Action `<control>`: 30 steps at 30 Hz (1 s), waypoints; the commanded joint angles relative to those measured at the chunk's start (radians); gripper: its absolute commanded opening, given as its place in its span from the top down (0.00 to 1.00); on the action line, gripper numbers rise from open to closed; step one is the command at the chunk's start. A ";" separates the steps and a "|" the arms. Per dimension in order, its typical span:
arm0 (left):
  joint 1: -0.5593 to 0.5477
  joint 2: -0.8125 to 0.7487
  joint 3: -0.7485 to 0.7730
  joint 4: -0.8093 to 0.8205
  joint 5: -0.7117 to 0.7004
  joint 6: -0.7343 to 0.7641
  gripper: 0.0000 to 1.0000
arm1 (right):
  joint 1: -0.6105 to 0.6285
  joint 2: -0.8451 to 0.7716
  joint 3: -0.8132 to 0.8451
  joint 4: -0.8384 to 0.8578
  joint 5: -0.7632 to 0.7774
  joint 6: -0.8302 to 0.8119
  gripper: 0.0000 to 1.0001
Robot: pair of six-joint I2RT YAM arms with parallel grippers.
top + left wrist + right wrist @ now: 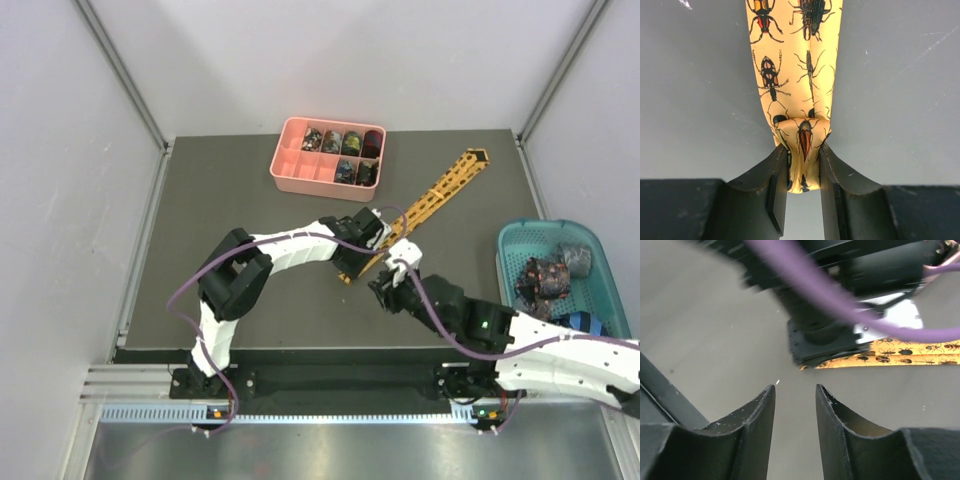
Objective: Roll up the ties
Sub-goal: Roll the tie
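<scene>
At the folded end of the tie (795, 75), your left jaws are clamping a shallow fold while your right jaws are hovering apart, so twisting is risking slippage.

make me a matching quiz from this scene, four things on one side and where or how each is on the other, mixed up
1 yellow tie
2 pink tray
3 teal basket
4 right gripper

a open, holding nothing
b far side of the table, rolled ties in some compartments
c right edge of the top view
d near end pinched in the left gripper

Pairs: 1-d, 2-b, 3-c, 4-a
</scene>
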 commanded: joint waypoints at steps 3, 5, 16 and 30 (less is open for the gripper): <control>-0.005 0.104 -0.001 -0.155 0.106 -0.015 0.69 | 0.221 0.144 0.092 0.019 0.308 -0.065 0.61; -0.005 0.119 0.020 -0.173 0.114 -0.013 0.69 | 0.293 0.268 0.128 0.002 0.368 -0.075 0.61; -0.001 0.191 0.104 -0.311 0.137 0.001 0.69 | 0.338 0.828 0.339 -0.043 0.471 -0.123 0.59; 0.024 0.222 0.169 -0.384 0.163 0.033 0.70 | 0.160 1.267 0.753 -0.366 0.509 -0.105 0.50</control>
